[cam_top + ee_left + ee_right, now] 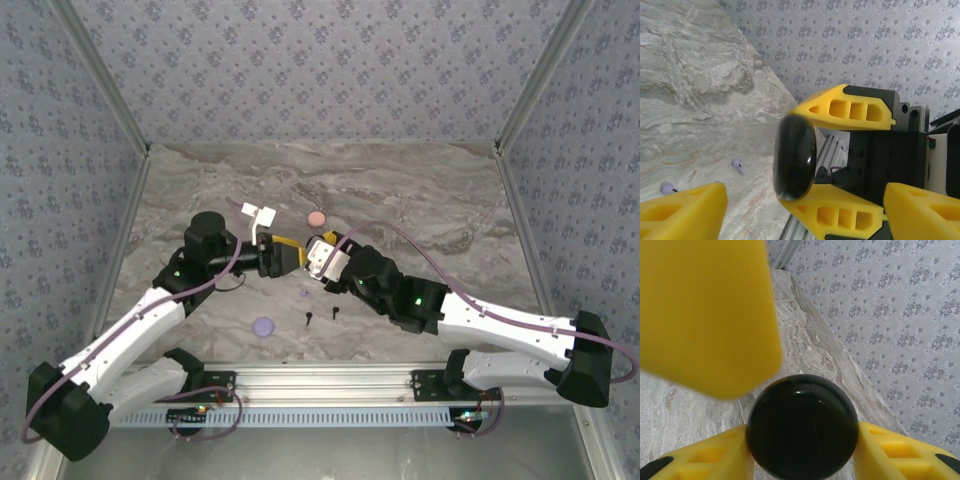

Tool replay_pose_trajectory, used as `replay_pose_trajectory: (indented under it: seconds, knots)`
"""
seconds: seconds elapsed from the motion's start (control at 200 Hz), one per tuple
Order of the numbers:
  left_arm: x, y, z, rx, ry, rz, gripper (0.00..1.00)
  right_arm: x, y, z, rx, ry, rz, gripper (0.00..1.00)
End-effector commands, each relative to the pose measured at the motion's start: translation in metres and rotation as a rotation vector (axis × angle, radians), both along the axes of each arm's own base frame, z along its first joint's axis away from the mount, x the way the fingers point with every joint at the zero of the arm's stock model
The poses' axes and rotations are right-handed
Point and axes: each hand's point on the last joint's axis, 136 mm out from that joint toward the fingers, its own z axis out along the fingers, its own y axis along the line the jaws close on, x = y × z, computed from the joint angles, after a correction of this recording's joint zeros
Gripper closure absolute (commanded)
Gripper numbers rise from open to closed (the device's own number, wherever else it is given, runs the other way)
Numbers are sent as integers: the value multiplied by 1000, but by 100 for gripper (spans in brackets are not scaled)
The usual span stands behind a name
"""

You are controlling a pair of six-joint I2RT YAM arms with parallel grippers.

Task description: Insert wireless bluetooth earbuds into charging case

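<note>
Black gloss charging case (802,427): round, hard-shelled, probably light. Its slick, curved surface makes it liable to squirt out of a pinch.

- **Location:** centre of the top view, off the table, clamped across its rim between the yellow fingers (890,452) of the right gripper (322,257).
- **Left gripper (284,253):** jaws parted, facing the case, apparently not touching it, though the close view is poor.
- **Black earbuds (335,312):** a pair on the marble table (420,200), just below centre.
- **Lavender earbuds (737,165):** lower left of the left wrist view.
- **Handling of earbuds:** tiny, light, prone to roll; take each across the bud body, leaving the stem free for the socket
</note>
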Motion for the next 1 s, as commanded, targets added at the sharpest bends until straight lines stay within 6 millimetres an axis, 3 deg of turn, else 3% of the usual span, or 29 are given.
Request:
replay_pose_trajectory:
  seconds: [0.0,0.32,0.63,0.815,0.994]
  knots:
    - [-2,-11,17,-22,-61,-43,26,-1,-1,18,42,-30,11,50]
    - [0,-23,8,-10,-45,-69,59,-4,-1,18,52,-18,18,49]
    - [-1,-24,11,-15,-87,-64,77,-8,1,11,49,49,57,45]
    - [0,-23,12,-6,-177,-17,87,-11,-15,11,65,109,51,34]
    - [4,-19,18,-21,-329,58,98,-23,-39,25,184,201,84,12]
